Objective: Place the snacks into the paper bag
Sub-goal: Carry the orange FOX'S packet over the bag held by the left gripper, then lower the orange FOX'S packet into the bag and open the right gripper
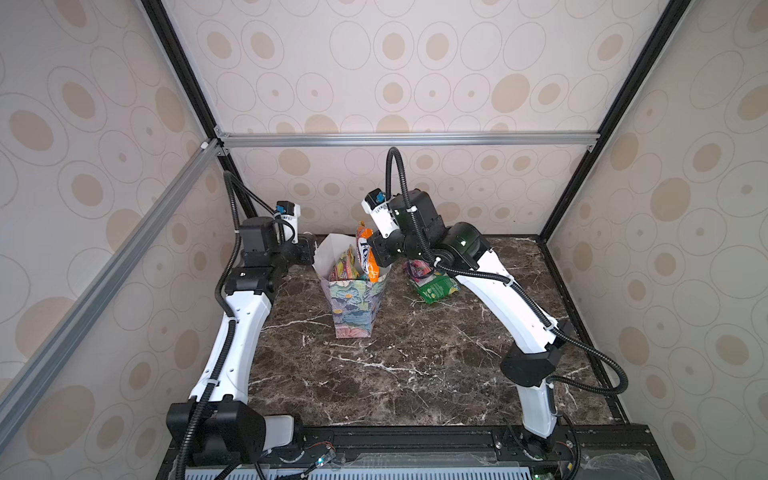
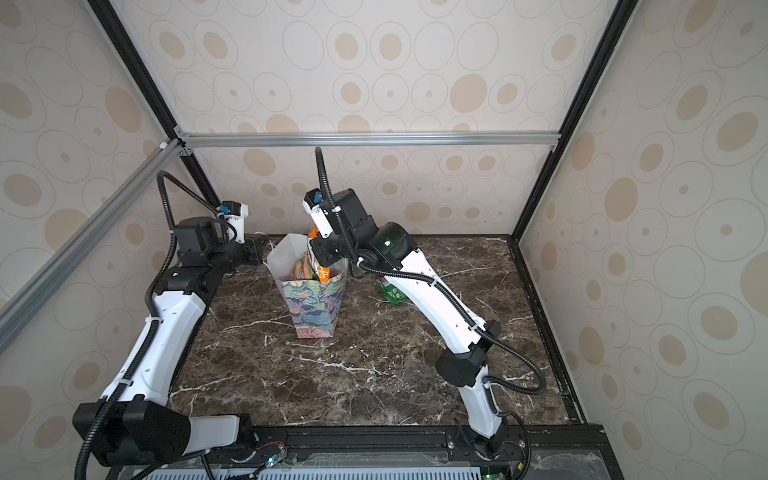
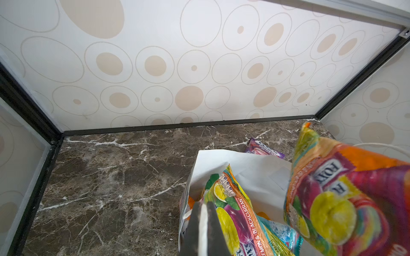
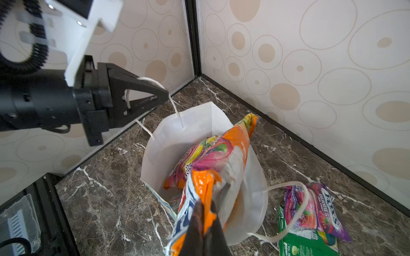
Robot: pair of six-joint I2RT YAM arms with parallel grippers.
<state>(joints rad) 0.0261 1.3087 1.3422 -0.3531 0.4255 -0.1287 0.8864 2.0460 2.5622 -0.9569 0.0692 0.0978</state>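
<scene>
Clamped the right gripper (image 4: 205, 223) fully closed on an edge of an orange "FOX'S" packet (image 1: 366, 254), held above the open mouth of the paper bag (image 1: 353, 309), lower end at the right rim. Pinched the white cord handle (image 4: 174, 106) in the left gripper (image 4: 164, 96), also closed tight, at the bag's left side. Stood the bag upright near the back middle of the marble table (image 1: 415, 365). Already put several colourful packets (image 3: 235, 210) inside. Left a purple berries packet (image 4: 315, 206) lying partly over a green packet (image 4: 306, 243) on the table, just beside the bag on its right.
</scene>
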